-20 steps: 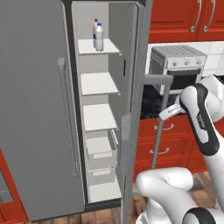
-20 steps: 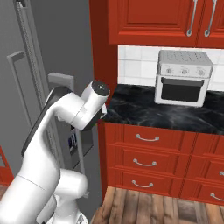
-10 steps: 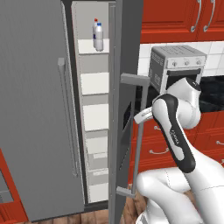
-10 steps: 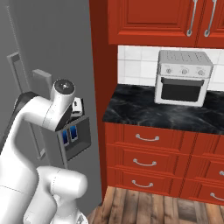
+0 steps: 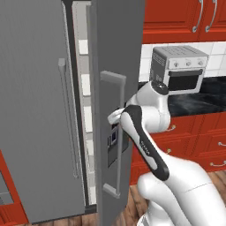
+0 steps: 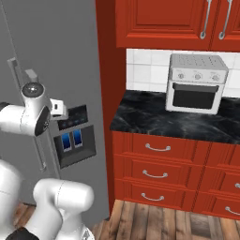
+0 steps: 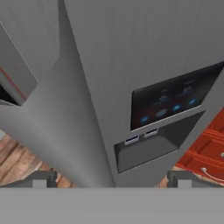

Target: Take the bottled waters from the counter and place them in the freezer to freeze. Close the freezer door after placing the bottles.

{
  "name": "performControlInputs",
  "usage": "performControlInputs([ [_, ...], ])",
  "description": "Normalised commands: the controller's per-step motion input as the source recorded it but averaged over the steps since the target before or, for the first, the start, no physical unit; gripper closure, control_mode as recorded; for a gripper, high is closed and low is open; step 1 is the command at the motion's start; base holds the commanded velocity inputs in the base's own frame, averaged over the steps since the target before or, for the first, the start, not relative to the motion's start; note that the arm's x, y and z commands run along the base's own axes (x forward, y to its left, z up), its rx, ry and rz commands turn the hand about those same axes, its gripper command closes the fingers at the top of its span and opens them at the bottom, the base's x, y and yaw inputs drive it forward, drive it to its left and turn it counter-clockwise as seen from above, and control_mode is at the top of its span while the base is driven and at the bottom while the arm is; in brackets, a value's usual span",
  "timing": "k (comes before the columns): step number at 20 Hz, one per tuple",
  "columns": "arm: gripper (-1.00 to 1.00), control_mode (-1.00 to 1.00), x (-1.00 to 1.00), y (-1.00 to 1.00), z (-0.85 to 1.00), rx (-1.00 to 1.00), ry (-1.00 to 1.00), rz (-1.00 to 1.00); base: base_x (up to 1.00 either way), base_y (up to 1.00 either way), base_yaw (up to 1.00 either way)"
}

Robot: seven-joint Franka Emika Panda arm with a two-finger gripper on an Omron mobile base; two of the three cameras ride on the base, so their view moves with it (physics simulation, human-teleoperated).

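The freezer door (image 5: pixel 118 53) stands almost shut, leaving a narrow gap where white inner shelves (image 5: pixel 84 88) of the freezer show. The bottled waters are hidden behind the door. My gripper (image 5: pixel 115 117) is up against the door's outer face, beside the dark dispenser panel (image 6: pixel 73 136) and near the long vertical handle (image 5: pixel 117 132). In the hand view the two fingertips (image 7: pixel 42 178) stand wide apart and open, nothing between them, with the dispenser panel (image 7: pixel 173 103) right ahead. The black marble counter (image 6: pixel 161 117) lies to the right.
A silver toaster oven (image 6: pixel 195 82) sits on the counter at the back. Red drawers (image 6: pixel 157 161) with silver handles run under it and red cabinets (image 6: pixel 159 21) hang above. The unit's other grey door (image 5: pixel 35 110) stands to the left. Below is wooden floor (image 6: pixel 154 220).
The freezer door has swung from wide open to nearly shut. My arm has moved left with it, and the bottles on the top shelf are now hidden behind the door.
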Motion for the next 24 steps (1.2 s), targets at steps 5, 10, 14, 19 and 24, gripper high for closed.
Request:
performControlInputs([
  [5,-1.0,-1.0,0.37,0.59,0.0,-0.06,0.0,-0.12,0.0,0.0,0.0],
  [10,-1.0,-1.0,0.44,0.53,0.0,-0.06,0.0,-0.13,0.0,0.0,0.0],
  [14,-1.0,-1.0,0.51,0.42,0.0,-0.04,0.0,-0.12,0.0,0.0,0.0],
  [19,-1.0,-1.0,0.51,0.34,0.0,-0.03,0.0,-0.12,0.0,0.0,0.0],
  [24,-1.0,-1.0,0.38,0.02,0.0,0.0,-0.01,-0.04,0.0,0.0,0.0],
])
